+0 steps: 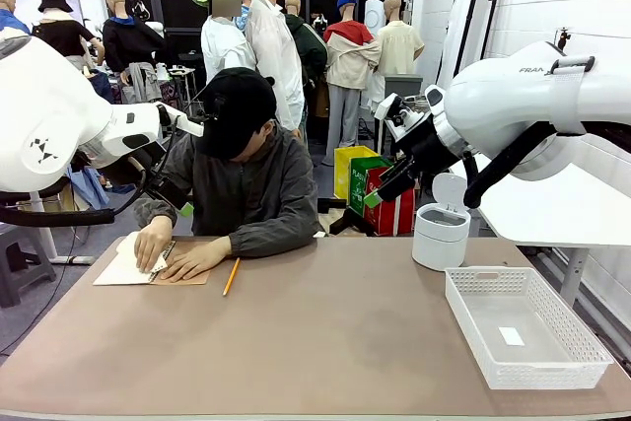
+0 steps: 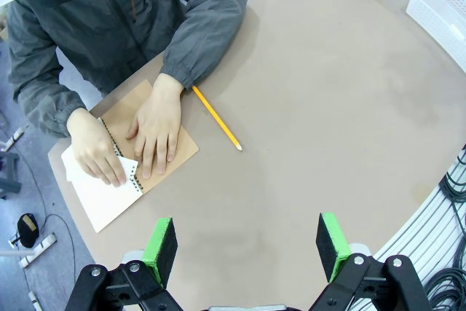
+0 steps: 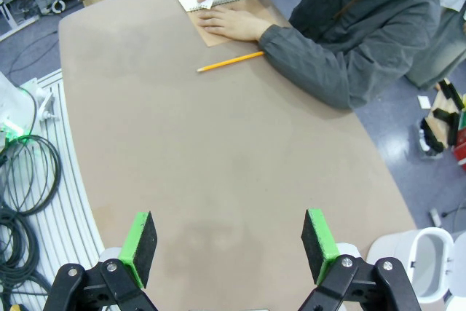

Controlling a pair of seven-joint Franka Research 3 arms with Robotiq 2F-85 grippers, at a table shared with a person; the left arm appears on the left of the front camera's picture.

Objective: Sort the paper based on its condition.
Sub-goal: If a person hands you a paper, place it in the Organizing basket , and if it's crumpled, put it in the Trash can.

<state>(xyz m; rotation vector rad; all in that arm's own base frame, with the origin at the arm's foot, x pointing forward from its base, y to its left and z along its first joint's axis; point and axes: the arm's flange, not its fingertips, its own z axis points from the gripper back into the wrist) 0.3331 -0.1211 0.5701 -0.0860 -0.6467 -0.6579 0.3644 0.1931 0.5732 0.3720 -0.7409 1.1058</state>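
Hovering above bare table (image 3: 218,143), the left claw (image 2: 245,242) and right claw (image 3: 229,242) gape open, paper (image 2: 98,198) near the edge.

Yellow pencil (image 1: 231,276) just beside brown-covered notebook (image 2: 187,148); white basket (image 1: 550,374) and white bin (image 1: 440,239) toward table's (image 1: 325,342) right.

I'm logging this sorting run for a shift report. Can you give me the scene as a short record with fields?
paper: white sheet on the open notebook, under the person's hand
pencil: on the table beside the notebook
basket: white, robot's right side, small tag inside
bin: white, open, beyond the basket
left claw: open, above the table, empty
right claw: open, above the table, empty
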